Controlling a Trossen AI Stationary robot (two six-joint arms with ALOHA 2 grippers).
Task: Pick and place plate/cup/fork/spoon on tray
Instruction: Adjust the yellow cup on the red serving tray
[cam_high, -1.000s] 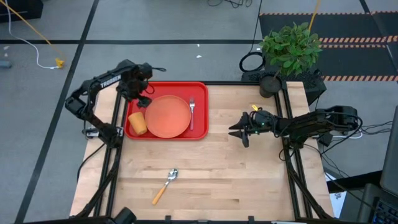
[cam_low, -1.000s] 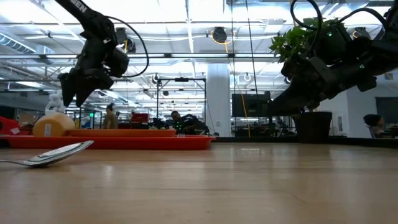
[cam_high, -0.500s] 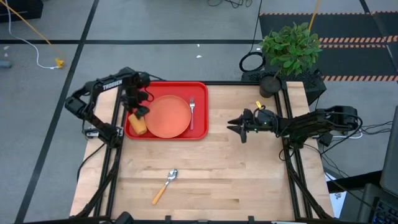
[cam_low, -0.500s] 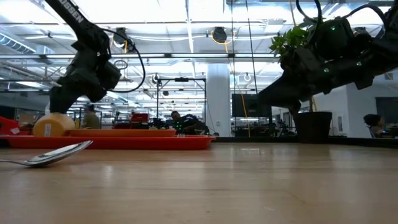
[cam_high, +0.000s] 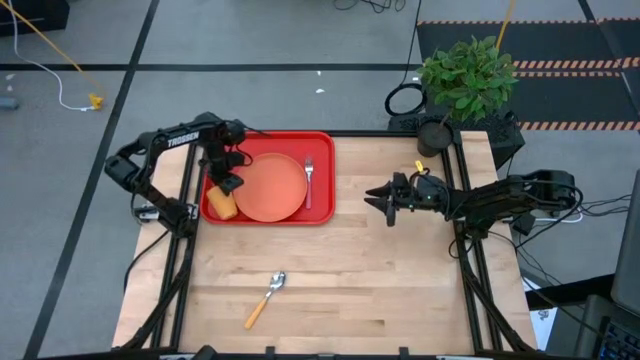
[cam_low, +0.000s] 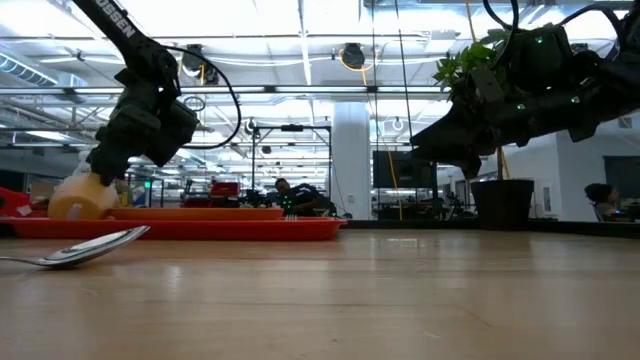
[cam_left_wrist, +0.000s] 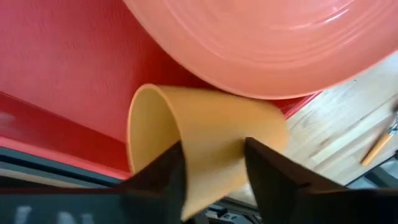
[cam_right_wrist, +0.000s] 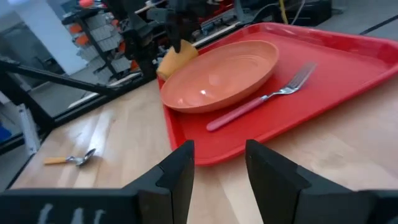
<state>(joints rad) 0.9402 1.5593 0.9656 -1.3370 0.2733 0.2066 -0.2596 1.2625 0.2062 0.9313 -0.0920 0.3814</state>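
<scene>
Lying on the table, the red tray (cam_high: 322, 212) carries the plate (cam_high: 270, 186), then the fork (cam_high: 309, 180) beside it. My left gripper (cam_high: 229, 186) grips the tilted cup (cam_high: 222, 203) there. My right gripper (cam_high: 378, 198) hovers open. The spoon (cam_high: 265, 298) rests apart on the wood.

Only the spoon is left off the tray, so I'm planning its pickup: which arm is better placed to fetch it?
Probably the right. The left gripper is busy at the cup on the tray, while the right gripper hangs open and empty over bare table, free to reach the spoon near the front edge.
</scene>
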